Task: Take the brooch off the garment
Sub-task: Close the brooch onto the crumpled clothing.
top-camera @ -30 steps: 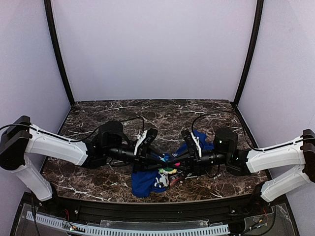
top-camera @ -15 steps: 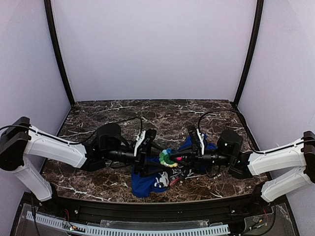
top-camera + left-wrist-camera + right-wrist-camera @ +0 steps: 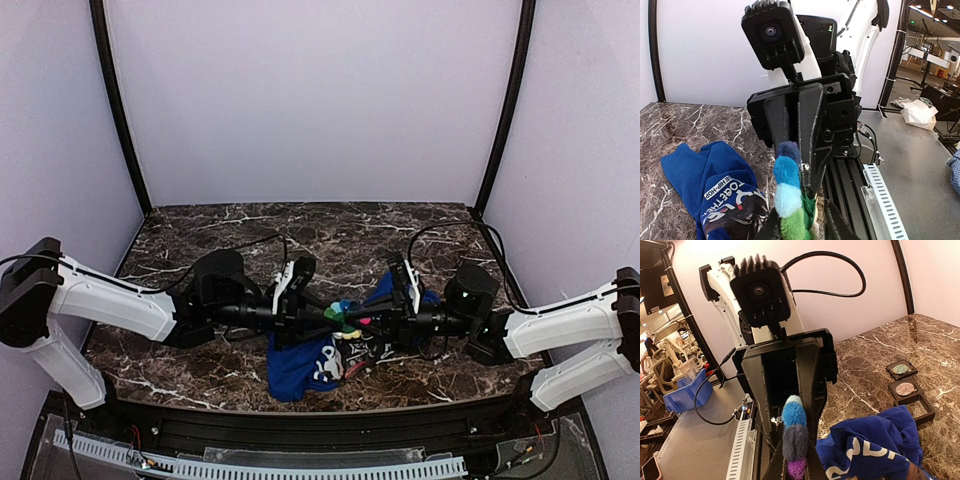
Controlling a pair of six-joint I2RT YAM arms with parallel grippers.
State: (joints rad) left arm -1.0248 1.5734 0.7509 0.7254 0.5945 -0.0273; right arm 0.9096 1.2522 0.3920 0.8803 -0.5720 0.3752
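Between left fingers [image 3: 807,385] and right fingers [image 3: 810,125]: brooch [image 3: 345,318] pinched (garment [image 3: 300,365] below).

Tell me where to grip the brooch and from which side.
Pinch the brooch across its thin, fuzzy band, near one end. It shows as a narrow strip by the blue garment, so a level approach from left or right probably fits best. The left gripper and right gripper grip it that way, from opposite sides.

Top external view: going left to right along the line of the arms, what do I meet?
left arm → left gripper → brooch → right gripper → right arm
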